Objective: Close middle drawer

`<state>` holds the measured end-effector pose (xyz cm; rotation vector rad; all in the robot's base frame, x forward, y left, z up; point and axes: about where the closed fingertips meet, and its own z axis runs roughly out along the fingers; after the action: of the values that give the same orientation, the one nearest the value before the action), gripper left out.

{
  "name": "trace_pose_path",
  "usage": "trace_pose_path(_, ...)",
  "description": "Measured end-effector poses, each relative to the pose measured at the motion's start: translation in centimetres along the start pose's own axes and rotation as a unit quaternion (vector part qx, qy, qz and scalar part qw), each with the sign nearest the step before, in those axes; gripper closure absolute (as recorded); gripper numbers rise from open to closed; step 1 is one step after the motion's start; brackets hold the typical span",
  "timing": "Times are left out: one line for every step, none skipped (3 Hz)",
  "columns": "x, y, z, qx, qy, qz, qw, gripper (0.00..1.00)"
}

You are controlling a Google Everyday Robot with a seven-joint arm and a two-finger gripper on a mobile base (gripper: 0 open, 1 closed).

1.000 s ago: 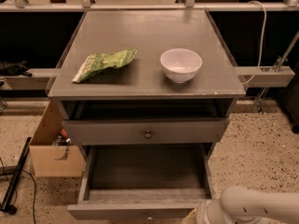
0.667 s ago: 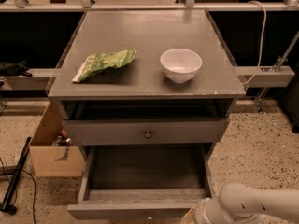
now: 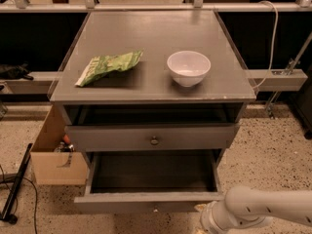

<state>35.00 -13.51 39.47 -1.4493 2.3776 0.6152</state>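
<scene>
Gripper (image 3: 206, 219): sat at the bottom edge, right of centre, just beside the right front corner of the middle drawer; largely cut off there, so could not be told whether spread or pressed together.
Arm (image 3: 273, 206): white, extended from the lower right, roughly level, toward the drawer front.
Middle drawer (image 3: 146, 201): stood pulled far out of the cabinet, well forward of the drawer above; long shallow grey box with a dark interior and a low flat front.
Small knob (image 3: 155, 209): tiny and round, set at the middle of that low front.
Black pole (image 3: 17, 184): lay on the speckled floor at far left.
Cardboard box (image 3: 56, 155): stood on the floor against the cabinet's left side, open-topped, holding small items, possibly bottles.
Upper drawer (image 3: 195, 136): taller grey front, stood slightly out, with a dark gap beneath the top.
Brass knob (image 3: 154, 141): centred on the upper drawer front.
Cabinet top (image 3: 151, 28): flat grey surface.
Green bag (image 3: 108, 66): lay flat on the left half of the top.
White bowl (image 3: 188, 68): stood upright on the right half, well apart from the bag.
White cable (image 3: 270, 38): hung at the right rear.
</scene>
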Motion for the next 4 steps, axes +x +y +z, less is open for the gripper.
trace_pose_path(-2.6,-2.2,0.5,0.015,0.012,-0.017,0.9997,0.42)
trace_pose_path(-7.0,-5.3,1.1,0.047,0.03,-0.056,0.9969,0.65)
trace_pose_path(-9.8,-7.3,1.3,0.07,0.037,-0.078,0.9938,0.88)
trace_pose_path(-10.8,-7.0,2.0,0.052,0.029,-0.089,0.9942,0.89)
